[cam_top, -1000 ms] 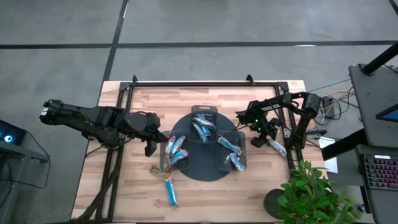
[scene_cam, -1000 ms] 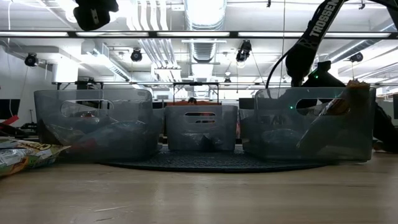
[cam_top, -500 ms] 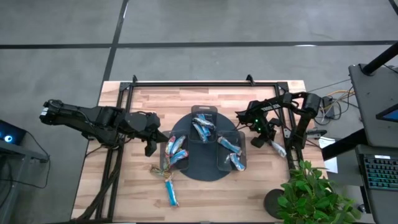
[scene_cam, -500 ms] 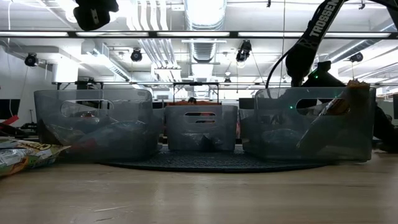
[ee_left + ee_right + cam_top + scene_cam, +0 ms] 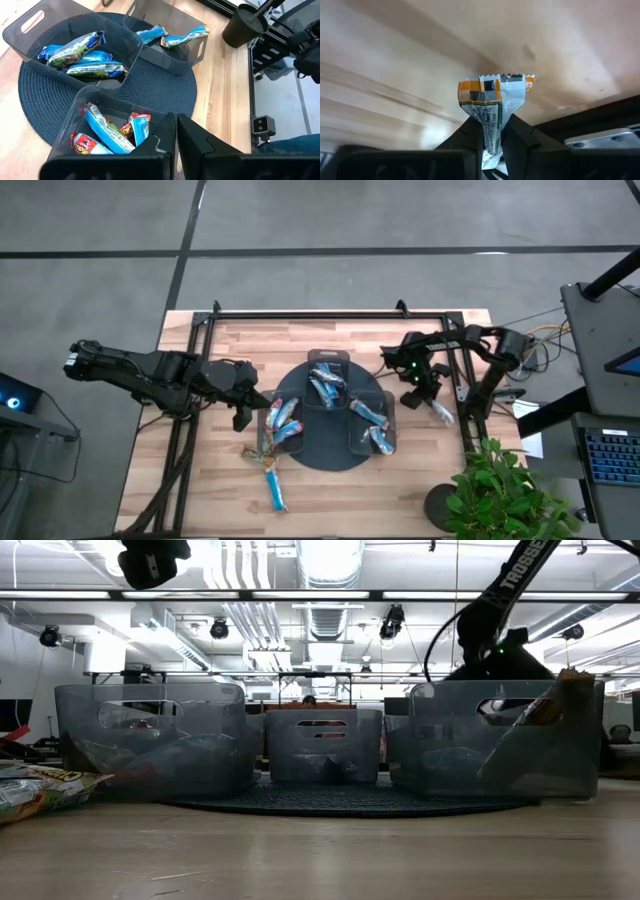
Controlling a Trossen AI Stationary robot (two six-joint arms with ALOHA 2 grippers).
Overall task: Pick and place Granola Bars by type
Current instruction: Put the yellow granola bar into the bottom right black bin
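Three clear bins stand on a dark round mat (image 5: 330,450); each holds granola bars, mostly light blue (image 5: 80,55). Other bars lie loose on the table near the near edge (image 5: 277,490), next to a small heap (image 5: 260,450). My right gripper (image 5: 418,393) is right of the mat, shut on a greenish-silver bar with an orange end (image 5: 492,95). My left gripper (image 5: 243,406) hangs shut beside the left bin (image 5: 283,420) and holds nothing; in its wrist view its fingers (image 5: 176,130) are over that bin's edge. My right gripper (image 5: 492,127) pinches the greenish-silver bar between its two fingers at one end of the wrapper (image 5: 490,120). The fingers lie along the bar. Its orange end (image 5: 495,85) sticks out past the fingertips over the wood. The bar (image 5: 440,412) appears lifted off the table.
A black frame rail (image 5: 330,313) runs along the table's far edge. The right arm's post (image 5: 470,395) stands midway along the table's right edge, and a potted plant (image 5: 500,495) at the right near corner. Bare wood (image 5: 340,340) lies between the bins and the far rail.
My right gripper has closed on the greenish-silver bar and has barely moved, so the bar is still at about its former spot right of the mat. The left arm and the bins have kept still.
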